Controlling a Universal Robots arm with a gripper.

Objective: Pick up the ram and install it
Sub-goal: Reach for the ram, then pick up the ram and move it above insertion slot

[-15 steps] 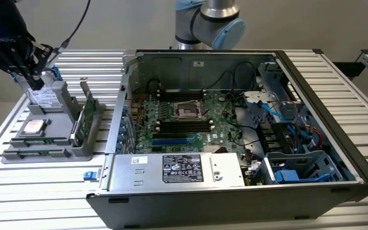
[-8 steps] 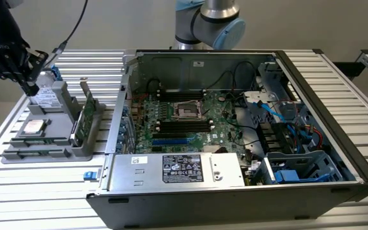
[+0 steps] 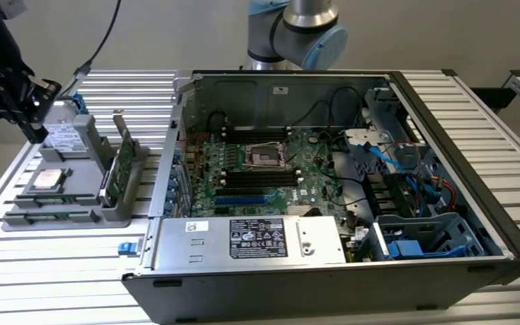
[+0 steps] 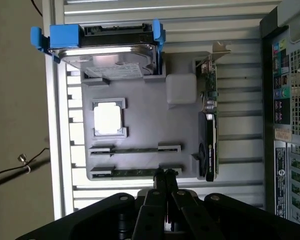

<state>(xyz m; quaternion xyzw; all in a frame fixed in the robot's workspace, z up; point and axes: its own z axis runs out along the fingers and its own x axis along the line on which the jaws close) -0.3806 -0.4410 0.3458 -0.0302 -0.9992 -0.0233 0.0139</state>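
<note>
At the exterior view's left, above the gray holder (image 3: 72,218) on the desk (image 3: 61,271): the hand (image 3: 36,134), fingers pressed shut, gripping nothing. In the holder's edge slot, the ram (image 4: 132,173), lying untouched. At right, the open computer case (image 3: 441,101).
</note>
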